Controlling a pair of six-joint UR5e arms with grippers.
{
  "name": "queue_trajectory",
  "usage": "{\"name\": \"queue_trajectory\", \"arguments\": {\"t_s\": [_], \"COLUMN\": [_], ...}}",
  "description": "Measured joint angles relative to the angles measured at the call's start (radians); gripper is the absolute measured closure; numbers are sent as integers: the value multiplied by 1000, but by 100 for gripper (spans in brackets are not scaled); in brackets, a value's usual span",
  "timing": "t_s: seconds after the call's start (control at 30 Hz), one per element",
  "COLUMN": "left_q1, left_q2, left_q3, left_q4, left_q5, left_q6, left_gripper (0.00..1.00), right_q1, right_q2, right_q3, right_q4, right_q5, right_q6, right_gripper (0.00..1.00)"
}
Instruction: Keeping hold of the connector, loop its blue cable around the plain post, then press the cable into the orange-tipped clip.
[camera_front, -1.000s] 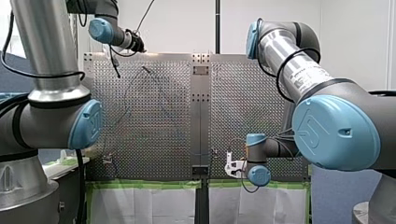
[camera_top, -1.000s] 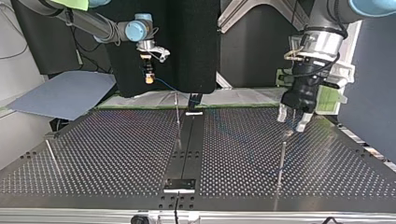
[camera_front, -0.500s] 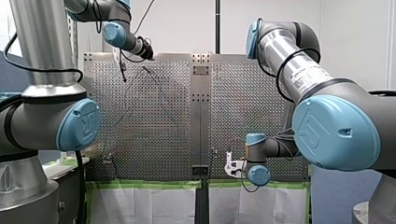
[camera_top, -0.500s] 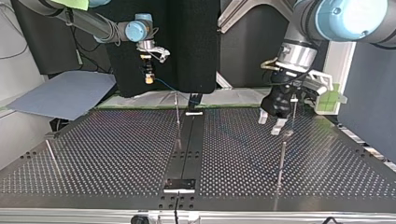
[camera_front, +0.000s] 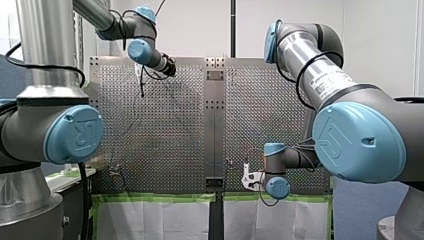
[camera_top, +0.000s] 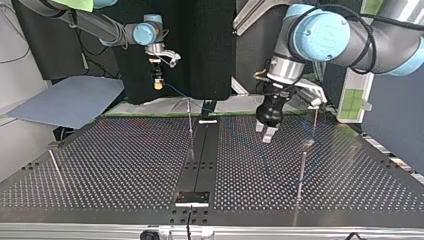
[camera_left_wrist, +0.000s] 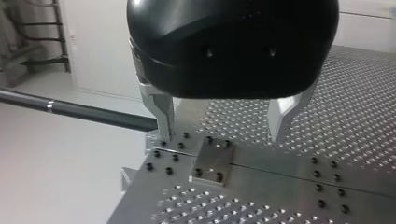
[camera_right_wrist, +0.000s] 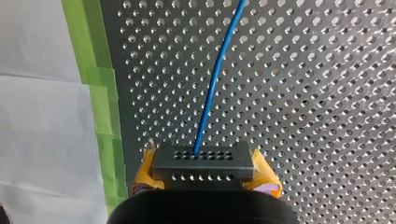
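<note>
Between right gripper (camera_right_wrist: 204, 159) pads (camera_right_wrist: 267, 176): connector (camera_right_wrist: 204, 169) clamped | left gripper (camera_left_wrist: 222, 133) fingers (camera_left_wrist: 164, 109) wide apart

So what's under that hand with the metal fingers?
The holed table, with a small bolted plate ahead between the open fingers of my left hand. Its black body hides the spot straight beneath.

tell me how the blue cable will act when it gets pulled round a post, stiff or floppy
Probably floppy yet slightly springy: the blue cable leaves the connector in a smooth, gentle curve, unkinked. Thin, so likely light, following wherever it's led.
</note>
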Motion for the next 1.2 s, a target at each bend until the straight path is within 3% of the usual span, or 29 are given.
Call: {"name": "queue_trajectory", "arguments": {"t_s": [0.3,0.67,1.2], "left_q1": [-64,-54,-52], "left_q2": [-76,-133,-138], "left_q3": [11,34,36], "left_q4": [65,160,184], "left_q5": [-78,-184,-328], "left_q6": [78,184,328], "left_gripper": [0,0,0], "right_q1": [-9,-14,-14], "right_q2": [0,1,0], "right_q3": [0,1,0], "right_q4": [-3,4,0], "right_q5": [0,1,1], "right_q6": [0,-5,-4], "right_gripper": [100,100,100]}}
